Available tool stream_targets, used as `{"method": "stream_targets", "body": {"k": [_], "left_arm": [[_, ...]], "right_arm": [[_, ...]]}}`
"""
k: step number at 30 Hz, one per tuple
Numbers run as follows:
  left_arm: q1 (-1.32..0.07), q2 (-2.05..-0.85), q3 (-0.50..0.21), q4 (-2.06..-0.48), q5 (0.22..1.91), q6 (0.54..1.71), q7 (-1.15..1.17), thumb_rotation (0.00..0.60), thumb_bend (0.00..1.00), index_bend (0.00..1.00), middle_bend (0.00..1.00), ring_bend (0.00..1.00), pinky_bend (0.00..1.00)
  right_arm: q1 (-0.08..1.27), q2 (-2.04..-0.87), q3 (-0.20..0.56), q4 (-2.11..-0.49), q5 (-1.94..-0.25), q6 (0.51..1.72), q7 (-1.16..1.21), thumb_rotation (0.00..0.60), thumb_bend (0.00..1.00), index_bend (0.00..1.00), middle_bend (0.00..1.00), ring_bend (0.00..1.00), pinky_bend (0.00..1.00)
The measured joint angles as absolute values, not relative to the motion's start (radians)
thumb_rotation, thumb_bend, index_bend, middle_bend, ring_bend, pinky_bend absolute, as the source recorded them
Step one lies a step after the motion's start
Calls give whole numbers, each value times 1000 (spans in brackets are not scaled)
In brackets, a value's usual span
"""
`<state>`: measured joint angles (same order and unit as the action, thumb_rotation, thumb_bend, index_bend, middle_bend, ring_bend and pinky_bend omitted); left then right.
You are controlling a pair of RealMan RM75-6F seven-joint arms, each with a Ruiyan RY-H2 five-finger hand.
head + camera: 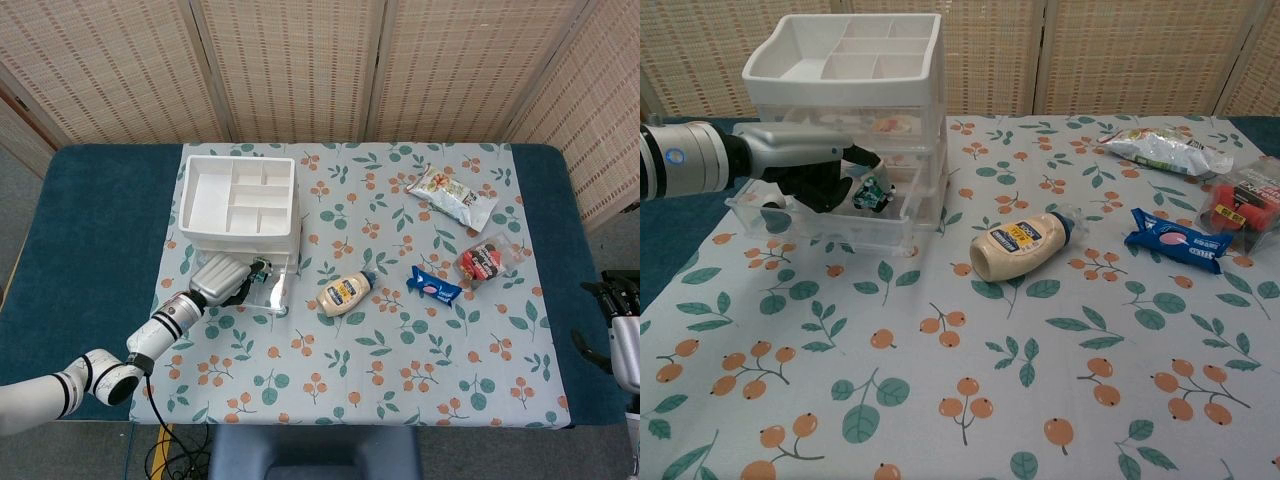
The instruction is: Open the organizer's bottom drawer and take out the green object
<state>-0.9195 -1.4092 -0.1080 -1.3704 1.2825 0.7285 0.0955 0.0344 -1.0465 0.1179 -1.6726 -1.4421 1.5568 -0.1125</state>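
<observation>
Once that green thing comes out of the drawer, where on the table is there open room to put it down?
The widest bare stretch is the near half of the tablecloth, in front of the mayonnaise bottle. A smaller gap lies between the open drawer and the bottle. The far right is crowded with snack packets.
</observation>
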Motion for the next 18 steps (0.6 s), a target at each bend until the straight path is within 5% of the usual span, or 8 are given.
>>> {"method": "stream_targets", "body": {"k": [18], "left_arm": [[-892,-1337,-89,-1466,1246,748,174,600,781,285,989,1000,1000]], "right_arm": [[32,-1045,118,-1676,-1449,1564,-111,600,289,201,267,162,254]]}}
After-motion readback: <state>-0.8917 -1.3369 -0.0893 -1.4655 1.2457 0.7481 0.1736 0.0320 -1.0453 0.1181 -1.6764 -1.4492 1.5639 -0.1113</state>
